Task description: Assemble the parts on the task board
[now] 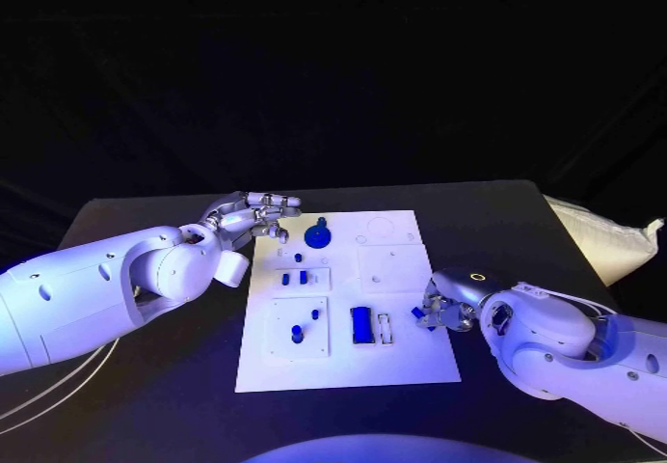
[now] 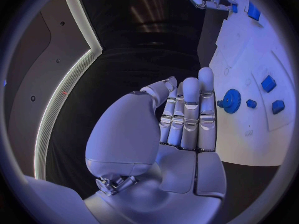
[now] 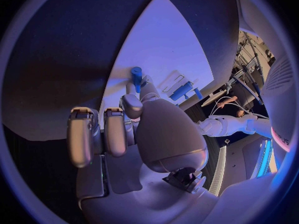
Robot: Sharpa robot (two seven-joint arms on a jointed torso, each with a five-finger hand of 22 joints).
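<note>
My right hand (image 1: pixel 442 311) pinches a small blue part (image 3: pixel 136 73) over the task board (image 1: pixel 417 371), presumably for insertion; left hand (image 1: pixel 251 216) hovers empty, fingers loosely curled.

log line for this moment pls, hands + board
left robot hand: holds nothing, at white task board edge beside round blue gear | right robot hand: pinches small blue peg over board

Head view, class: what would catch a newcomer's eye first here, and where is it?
The white task board lies mid-table, dotted with small blue parts, the round blue gear near its far edge standing out. The left hand hovers at the board's far left corner beside that gear, holding nothing. The right hand sits at the board's right edge, pinching a small blue part.
</note>
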